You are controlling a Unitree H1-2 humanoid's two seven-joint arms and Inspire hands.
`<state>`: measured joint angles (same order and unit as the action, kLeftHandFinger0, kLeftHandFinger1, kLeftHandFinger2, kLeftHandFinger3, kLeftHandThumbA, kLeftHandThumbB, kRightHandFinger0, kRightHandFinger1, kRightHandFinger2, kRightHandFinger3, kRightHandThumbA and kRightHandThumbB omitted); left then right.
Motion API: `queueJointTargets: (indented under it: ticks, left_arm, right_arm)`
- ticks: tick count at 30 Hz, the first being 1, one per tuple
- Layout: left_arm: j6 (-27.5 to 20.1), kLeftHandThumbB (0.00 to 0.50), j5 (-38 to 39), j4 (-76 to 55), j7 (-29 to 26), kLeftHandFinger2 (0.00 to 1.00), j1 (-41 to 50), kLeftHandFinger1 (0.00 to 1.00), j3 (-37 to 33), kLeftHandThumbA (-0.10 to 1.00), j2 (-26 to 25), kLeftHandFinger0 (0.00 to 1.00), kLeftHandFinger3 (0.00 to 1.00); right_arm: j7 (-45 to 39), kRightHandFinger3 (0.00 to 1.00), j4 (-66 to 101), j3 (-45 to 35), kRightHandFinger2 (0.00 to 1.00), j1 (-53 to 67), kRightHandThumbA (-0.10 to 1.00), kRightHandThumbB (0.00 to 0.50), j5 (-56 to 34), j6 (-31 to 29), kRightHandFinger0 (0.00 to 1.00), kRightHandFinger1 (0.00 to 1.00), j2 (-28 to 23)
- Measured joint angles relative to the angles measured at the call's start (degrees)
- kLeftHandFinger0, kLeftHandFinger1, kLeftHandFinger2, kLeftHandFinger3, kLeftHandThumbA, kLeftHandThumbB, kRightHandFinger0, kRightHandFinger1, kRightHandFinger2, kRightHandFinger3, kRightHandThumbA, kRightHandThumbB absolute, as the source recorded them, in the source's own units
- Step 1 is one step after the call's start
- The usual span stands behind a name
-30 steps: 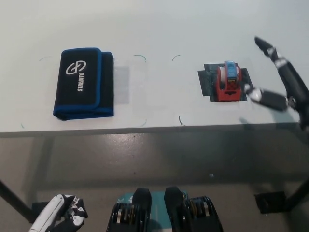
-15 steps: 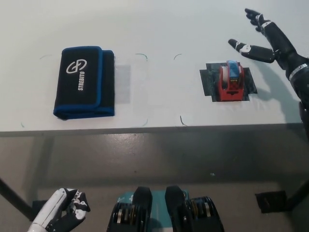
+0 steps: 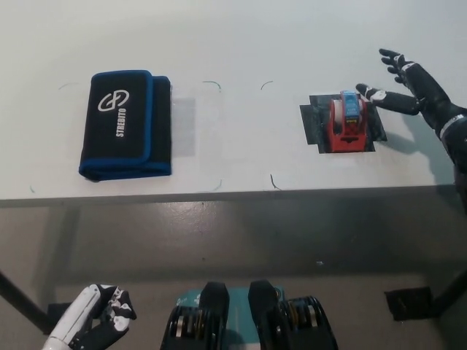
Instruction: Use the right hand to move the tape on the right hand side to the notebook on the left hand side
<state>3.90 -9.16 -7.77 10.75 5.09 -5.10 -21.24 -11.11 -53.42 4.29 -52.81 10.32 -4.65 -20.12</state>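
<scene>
Reaching for the red tape dispenser with a blue top (image 3: 346, 121) is my step now; it sits on a dark patch (image 3: 315, 124) at the right of the white table (image 3: 248, 44). My black right hand (image 3: 410, 87) hovers just beside it, fingers spread and grasping nothing. I would lower the hand squarely over the dispenser and close across its narrow sides, since a tip-first touch could shove it. The black notebook with blue trim (image 3: 125, 124) lies well apart at the left. My white left hand (image 3: 91, 324) rests low, fingers curled, holding nothing.

Right hand (image 3: 412, 84) open, fingers spread
</scene>
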Motion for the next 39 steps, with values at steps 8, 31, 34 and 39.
queueJointTargets:
  ticks: [8,31,34,39]
  left_arm:
    - [0.08,0.074,0.11,-0.06,0.00,0.23,-0.06,0.15,0.38,-0.01,0.17,0.16,0.43]
    - [0.09,0.068,0.07,-0.18,0.02,0.29,-0.63,0.19,0.84,-0.05,0.19,0.20,0.45]
    - [0.14,0.068,-0.03,-0.21,0.03,0.26,-0.82,0.17,0.84,-0.04,0.19,0.18,0.44]
    - [0.07,0.072,-0.12,-0.20,0.03,0.25,-1.21,0.16,0.85,-0.06,0.19,0.17,0.42]
  right_arm:
    - [0.61,1.00,-5.02,0.15,1.00,3.67,0.74,0.366,-0.18,-2.33,1.00,1.00,0.75]
    - [6.11,1.00,-11.18,1.10,1.00,2.57,0.70,0.352,-0.23,-9.04,1.00,1.00,4.38]
    - [6.72,1.00,-12.08,1.50,1.00,1.73,0.68,0.325,-0.20,-9.15,1.00,1.00,5.12]
    - [7.99,1.00,-13.88,2.68,1.00,0.39,0.66,0.323,-0.03,-9.17,1.00,1.00,6.43]
